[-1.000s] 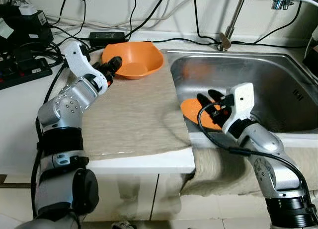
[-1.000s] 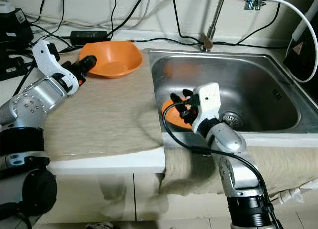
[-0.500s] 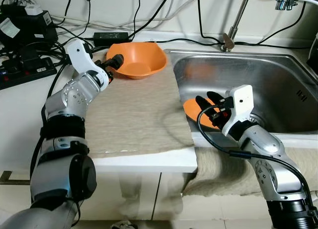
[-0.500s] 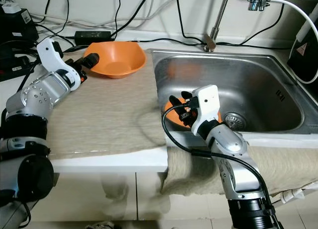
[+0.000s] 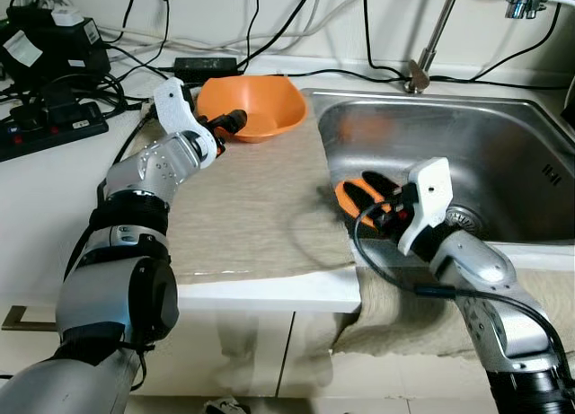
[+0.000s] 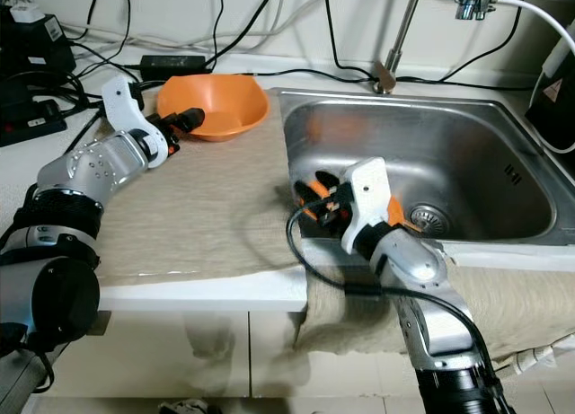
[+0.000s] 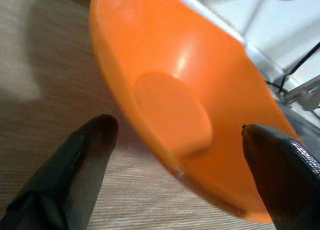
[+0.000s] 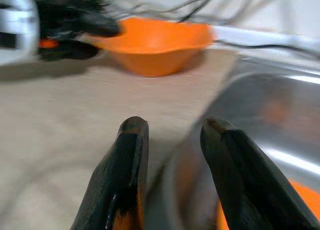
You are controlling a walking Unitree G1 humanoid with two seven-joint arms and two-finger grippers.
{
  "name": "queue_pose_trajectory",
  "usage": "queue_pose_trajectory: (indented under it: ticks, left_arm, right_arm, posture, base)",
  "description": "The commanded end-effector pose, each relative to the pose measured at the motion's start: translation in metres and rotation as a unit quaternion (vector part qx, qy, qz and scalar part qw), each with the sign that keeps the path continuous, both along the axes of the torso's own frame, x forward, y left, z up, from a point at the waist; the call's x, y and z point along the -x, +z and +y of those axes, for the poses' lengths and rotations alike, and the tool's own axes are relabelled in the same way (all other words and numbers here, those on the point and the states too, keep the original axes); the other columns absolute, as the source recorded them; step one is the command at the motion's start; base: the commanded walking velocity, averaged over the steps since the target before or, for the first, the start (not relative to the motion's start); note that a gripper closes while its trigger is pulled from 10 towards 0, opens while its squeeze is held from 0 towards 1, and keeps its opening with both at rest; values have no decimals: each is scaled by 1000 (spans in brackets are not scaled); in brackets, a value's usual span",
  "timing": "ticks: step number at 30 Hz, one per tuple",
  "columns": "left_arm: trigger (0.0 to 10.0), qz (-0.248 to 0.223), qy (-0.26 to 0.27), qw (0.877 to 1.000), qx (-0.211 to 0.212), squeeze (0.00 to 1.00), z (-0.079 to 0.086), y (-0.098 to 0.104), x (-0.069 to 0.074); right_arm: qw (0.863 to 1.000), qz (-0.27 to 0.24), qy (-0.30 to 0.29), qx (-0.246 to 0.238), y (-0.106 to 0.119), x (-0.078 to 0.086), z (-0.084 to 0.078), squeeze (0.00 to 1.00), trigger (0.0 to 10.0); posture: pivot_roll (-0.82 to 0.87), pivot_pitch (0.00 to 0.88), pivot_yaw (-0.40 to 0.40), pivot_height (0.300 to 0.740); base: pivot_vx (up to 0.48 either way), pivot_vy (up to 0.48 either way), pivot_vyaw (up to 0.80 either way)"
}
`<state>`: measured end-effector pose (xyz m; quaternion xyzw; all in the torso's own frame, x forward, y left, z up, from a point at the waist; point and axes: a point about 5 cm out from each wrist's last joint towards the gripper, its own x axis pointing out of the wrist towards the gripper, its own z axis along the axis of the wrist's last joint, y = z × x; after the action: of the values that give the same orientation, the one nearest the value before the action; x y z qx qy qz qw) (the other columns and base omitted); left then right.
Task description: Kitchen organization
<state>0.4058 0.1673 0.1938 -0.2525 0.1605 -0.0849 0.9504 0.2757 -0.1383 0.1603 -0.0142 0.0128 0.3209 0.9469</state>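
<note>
The step in hand looks like gathering the orange dishes: one gripper works at the sink, the other at the bowl on the desk.

Nearest, the right gripper (image 5: 373, 198) reaches over the front edge of the sink (image 5: 503, 145), at its front left corner. Its jaws stand a little apart, and in the right wrist view the fingers (image 8: 227, 165) straddle the steel lip where the cloth (image 5: 252, 198) ends. An orange dish (image 6: 395, 212) lies in the sink just under and behind this gripper; orange shows at both fingers' bases. Whether the jaws actually pinch its rim I cannot tell. My guess is that the next move here calls for closing on that rim and lifting the dish clear of the sink wall without scraping.

Farther back, the left gripper (image 5: 229, 122) lies low over the cloth, pointing at the bowl (image 5: 252, 104), which sits upright on the cloth's far edge beside the sink. Its jaws are wide apart and hold nothing; in the left wrist view the fingers (image 7: 90, 150) flank the bowl's near rim, close but not clearly touching. It probably needs to advance and clamp that rim.

Cables (image 5: 54, 109) crowd the desk behind.
</note>
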Motion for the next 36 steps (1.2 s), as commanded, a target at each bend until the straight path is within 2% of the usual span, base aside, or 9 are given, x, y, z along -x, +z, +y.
queue_pose_trajectory:
  ticks: [1,2,3,4,5,26,36]
  left_arm:
    - [10000,-8,-6,1000,-10,0,-5,5,-2]
    - [9412,-9,-5,1000,-12,0,-4,5,-3]
    - [588,-8,0,1000,-14,0,-4,3,-3]
    - [588,-8,0,1000,-14,0,-4,3,-3]
    - [0,-7,1,1000,-12,0,-3,3,-3]
    - [0,7,14,1000,15,0,8,-10,0]
    - [0,7,18,999,44,0,11,-14,2]
  right_arm:
    - [1000,4,21,5,1,4,2,0,10000]
    - [1000,6,23,6,0,5,2,0,10000]
    - [1000,7,21,5,0,5,2,0,10000]
    - [1000,7,21,5,0,5,2,0,10000]
    - [1000,6,21,5,0,5,2,0,10000]
    - [1000,9,20,3,-1,5,7,0,10000]
    - [1000,13,18,3,-3,4,7,0,10000]
  posture:
    - [-83,0,0,740]
    - [-83,0,1,740]
    - [-83,0,-1,740]
    - [-83,0,-1,740]
    - [-83,0,-1,740]
    - [-77,0,3,740]
    - [-73,0,-6,740]
  base:
    - [0,0,0]
    - [0,0,0]
    - [0,0,0]
    - [0,0,0]
    - [0,0,0]
    - [0,0,0]
    - [0,0,0]
